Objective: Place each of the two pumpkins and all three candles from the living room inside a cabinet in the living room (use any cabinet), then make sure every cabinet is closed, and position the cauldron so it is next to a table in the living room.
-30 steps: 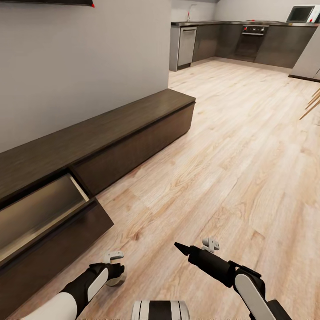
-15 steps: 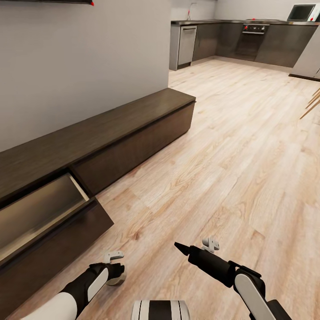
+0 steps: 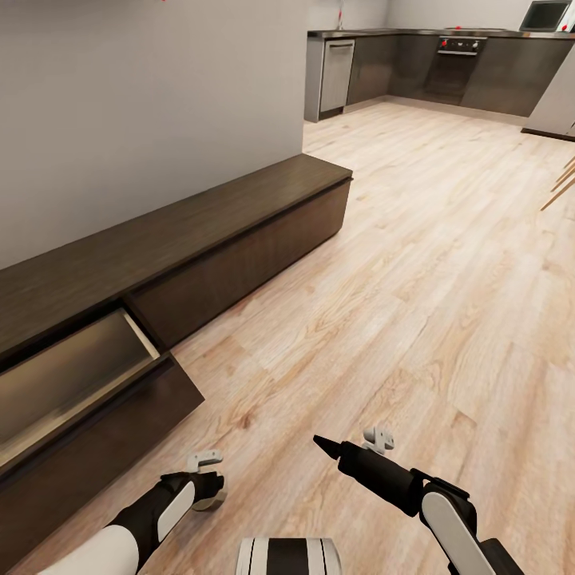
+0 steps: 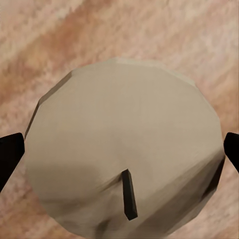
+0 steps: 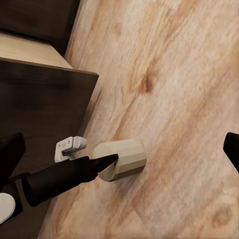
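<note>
The long dark-brown cabinet (image 3: 239, 231) runs along the grey wall at the left. One of its drawers (image 3: 72, 375) stands pulled out, and its tan interior looks empty. Low at the lower left, my left gripper (image 3: 209, 487) is shut on a stubby grey-brown candle (image 3: 212, 501) just above the floor, in front of that drawer. In the left wrist view the candle's top (image 4: 119, 129) with its dark wick sits between the fingertips (image 4: 9, 154). The right wrist view looks down on the same candle (image 5: 124, 158). My right gripper (image 3: 335, 451) hangs open and empty, to the right of the candle.
Light wood floor (image 3: 415, 279) stretches ahead to a kitchen with dark counters (image 3: 447, 64) at the back. Thin wooden legs (image 3: 559, 188) poke in at the right edge. The open drawer's front (image 5: 45, 109) juts out over the floor beside my left arm.
The head view has shifted a little, so the kitchen sits higher in the picture. Both arms and the candle keep their places.
</note>
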`<state>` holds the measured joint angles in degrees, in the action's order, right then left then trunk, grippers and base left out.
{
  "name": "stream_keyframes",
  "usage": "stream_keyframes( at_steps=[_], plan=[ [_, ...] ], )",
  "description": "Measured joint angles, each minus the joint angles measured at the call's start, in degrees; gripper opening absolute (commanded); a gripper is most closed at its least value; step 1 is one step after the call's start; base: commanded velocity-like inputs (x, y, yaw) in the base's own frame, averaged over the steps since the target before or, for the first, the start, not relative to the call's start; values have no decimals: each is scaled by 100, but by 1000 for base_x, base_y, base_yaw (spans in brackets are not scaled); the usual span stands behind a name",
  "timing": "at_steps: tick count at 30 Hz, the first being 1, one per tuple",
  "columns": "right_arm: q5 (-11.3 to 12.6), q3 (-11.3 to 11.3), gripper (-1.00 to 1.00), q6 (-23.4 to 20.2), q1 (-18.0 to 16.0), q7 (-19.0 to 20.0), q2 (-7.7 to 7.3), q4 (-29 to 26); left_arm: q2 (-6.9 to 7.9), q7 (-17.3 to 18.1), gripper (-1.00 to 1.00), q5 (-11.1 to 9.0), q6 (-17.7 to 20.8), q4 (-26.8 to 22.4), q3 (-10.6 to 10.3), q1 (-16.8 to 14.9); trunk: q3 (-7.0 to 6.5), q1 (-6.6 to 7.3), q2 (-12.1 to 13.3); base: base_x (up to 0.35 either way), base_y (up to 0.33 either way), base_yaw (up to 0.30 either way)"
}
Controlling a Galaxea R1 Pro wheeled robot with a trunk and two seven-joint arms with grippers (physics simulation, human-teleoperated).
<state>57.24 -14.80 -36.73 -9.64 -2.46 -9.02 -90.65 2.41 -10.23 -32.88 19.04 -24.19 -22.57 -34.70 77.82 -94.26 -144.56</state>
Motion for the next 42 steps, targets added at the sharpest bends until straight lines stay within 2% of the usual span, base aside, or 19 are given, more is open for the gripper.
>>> stream_keyframes(
  at_steps=[4,7,28,29,42],
  plan=[
    [0,0,100,2,0,0,0,0,2,0,100,1,-4,0,-2,0,0,0,0,0,0,0],
    [-1,0,100,1,0,-1,0,1,4,0,100,-1,-4,0,-5,0,66,-8,-4,0,0,0],
    [3,0,100,3,0,6,0,0,7,0,100,0,-9,0,0,0,66,-8,-4,0,0,0],
    [2,0,100,3,0,6,0,0,7,0,-100,0,-9,0,0,0,67,-8,-4,0,0,0],
    [7,0,100,3,0,7,0,3,7,-2,-100,-5,-104,2,1,0,67,-7,-4,0,0,0]
  ],
)
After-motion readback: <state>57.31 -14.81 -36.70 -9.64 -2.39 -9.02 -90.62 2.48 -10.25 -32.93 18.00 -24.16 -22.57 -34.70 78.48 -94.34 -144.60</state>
